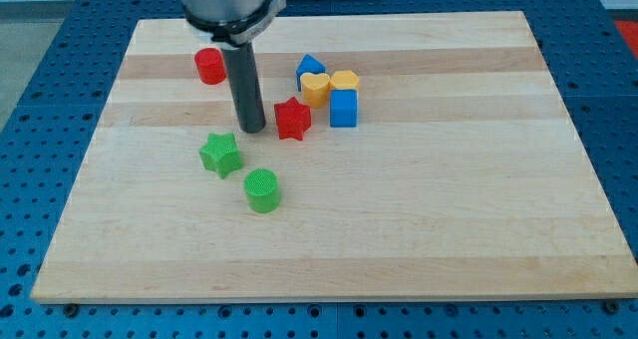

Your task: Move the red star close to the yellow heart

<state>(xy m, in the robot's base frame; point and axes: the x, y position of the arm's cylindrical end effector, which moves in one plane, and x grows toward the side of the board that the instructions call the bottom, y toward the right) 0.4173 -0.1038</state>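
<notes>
The red star (292, 119) lies near the middle of the wooden board (449, 219). The yellow heart (315, 87) lies just up and to the right of it, a small gap apart. My tip (252, 130) rests on the board just left of the red star, close to it; I cannot tell if they touch. The rod rises straight up toward the view's top.
A blue block (310, 68) sits above the yellow heart. A yellow block (345, 80) and a blue cube (343, 109) sit right of it. A red cylinder (210, 67) is at upper left. A green star (220, 154) and a green cylinder (263, 190) lie below my tip.
</notes>
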